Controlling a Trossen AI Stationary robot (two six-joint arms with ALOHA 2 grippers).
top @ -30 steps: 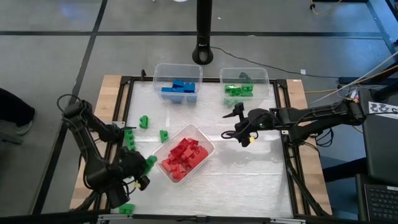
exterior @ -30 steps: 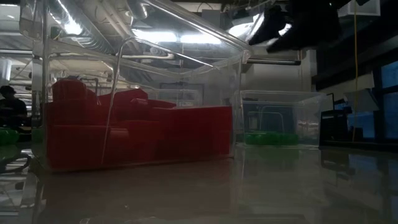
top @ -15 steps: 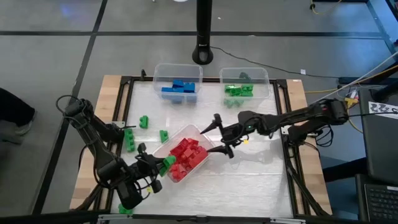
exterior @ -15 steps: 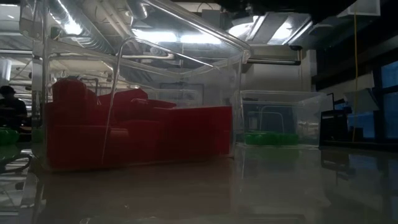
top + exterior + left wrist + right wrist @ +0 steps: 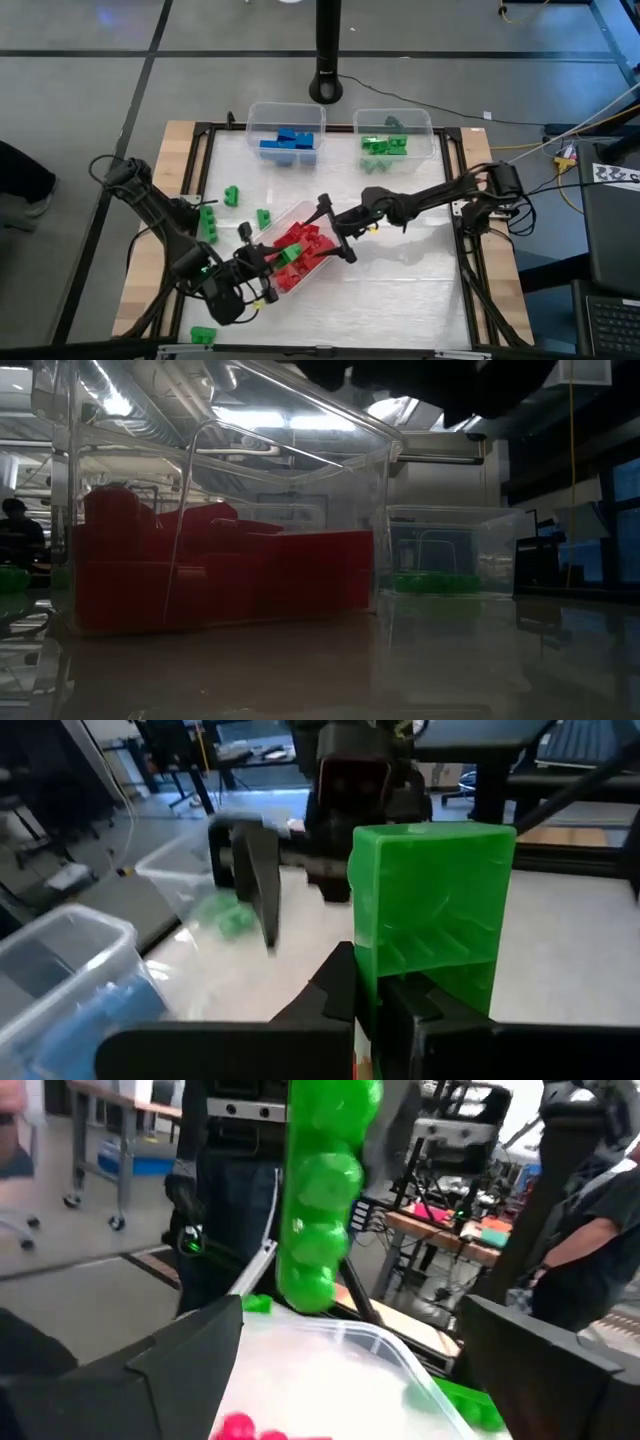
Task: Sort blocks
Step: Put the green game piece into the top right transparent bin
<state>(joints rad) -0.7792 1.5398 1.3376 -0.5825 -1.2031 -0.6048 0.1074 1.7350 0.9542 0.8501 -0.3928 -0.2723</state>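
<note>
My left gripper (image 5: 281,259) hangs over the near left side of the clear bin of red blocks (image 5: 299,247) and is shut on a green block (image 5: 291,254). In the left wrist view this green block (image 5: 430,905) stands out past my left gripper (image 5: 377,1002). My right gripper (image 5: 333,231) is open over the same bin, facing the left one. In the right wrist view the studded green block (image 5: 323,1190) shows ahead of my right gripper (image 5: 365,1370), apart from its fingers. Blue blocks (image 5: 287,141) and green blocks (image 5: 384,146) lie in the two far bins. My left gripper pinches the green block by its lower end (image 5: 385,970) between its two fingers, coming from the table's left. Most of the block sticks out beyond the fingertips. It is lifted clear, above the bin of red blocks.
Loose green blocks lie on the table at its left (image 5: 231,195), (image 5: 263,217), (image 5: 208,222), and one at the near edge (image 5: 203,335). In the low view the red bin (image 5: 220,575) fills the foreground, with the green bin (image 5: 440,550) behind. A black post (image 5: 327,50) stands beyond the far edge.
My left gripper has carried the green block toward the table's right, from beside the red bin to above it. My right gripper, staying open, has moved toward the table's left and a little nearer, from the table's middle to above the red bin, close to the green block.
</note>
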